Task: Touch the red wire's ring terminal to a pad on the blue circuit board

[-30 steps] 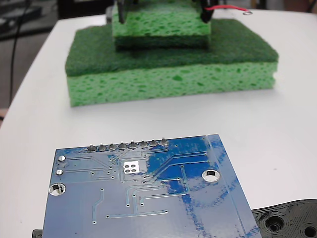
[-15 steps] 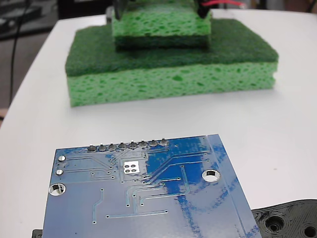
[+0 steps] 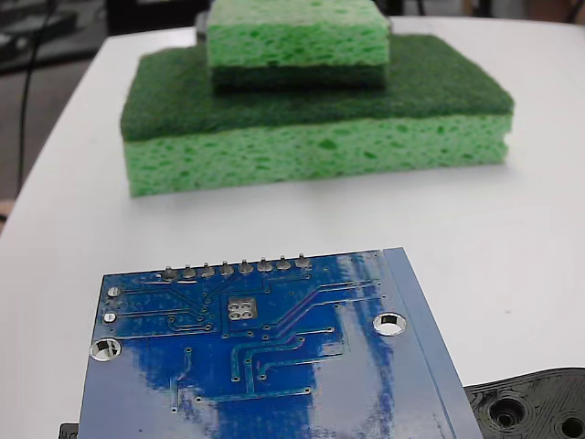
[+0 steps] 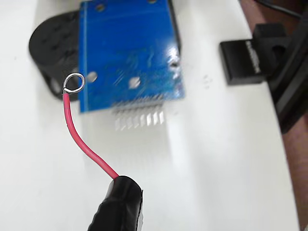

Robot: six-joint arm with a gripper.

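Wrist view: black-sleeved gripper tip (image 4: pixel 118 204) is carrying thin red wire (image 4: pixel 82 142), its silver ring terminal (image 4: pixel 73 83) hanging above glossy blue circuit board (image 4: pixel 129 50) edge, seemingly for lowering. Silvery square pad (image 3: pixel 241 308) is lying face-up, unobstructed; claw state cannot be told.

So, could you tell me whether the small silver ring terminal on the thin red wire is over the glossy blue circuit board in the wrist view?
No, the ring terminal sits just past the blue circuit board's left edge.
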